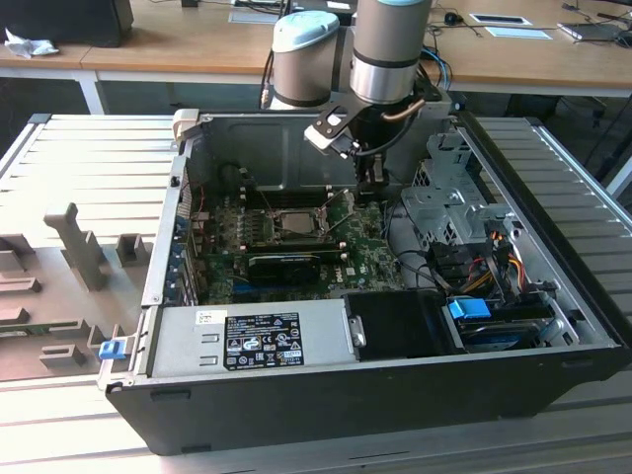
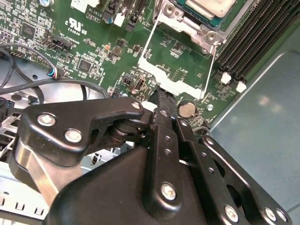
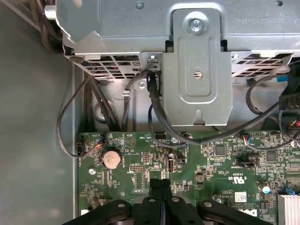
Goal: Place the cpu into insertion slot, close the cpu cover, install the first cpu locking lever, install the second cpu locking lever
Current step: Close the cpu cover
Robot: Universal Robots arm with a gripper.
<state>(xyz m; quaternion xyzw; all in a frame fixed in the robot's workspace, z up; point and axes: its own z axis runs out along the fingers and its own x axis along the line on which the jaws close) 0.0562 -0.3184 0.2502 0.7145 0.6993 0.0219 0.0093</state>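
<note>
The cpu [image 1: 295, 219] lies pale and silvery in the insertion slot [image 1: 276, 225] at the middle of the green motherboard. In the second wrist view the cpu [image 2: 211, 5] sits inside the slot's silvery metal rim [image 2: 185, 24]. The cpu cover is open, not down over it. My gripper [image 1: 372, 196] hangs low over the board, to the exterior view's right of the slot and apart from it. Both wrist views show its black fingers [image 3: 160, 187] pressed together with nothing between them, the tips [image 2: 159, 96] close above the board near a coin battery [image 2: 187, 109].
A long black card [image 1: 286, 262] lies just in front of the slot. The power supply [image 1: 257, 341] fills the case's front, and a metal drive cage [image 1: 444, 197] with loose cables [image 1: 474, 262] stands at the right. Memory slots [image 2: 253, 37] flank the socket. The case wall [image 1: 267, 148] stands behind.
</note>
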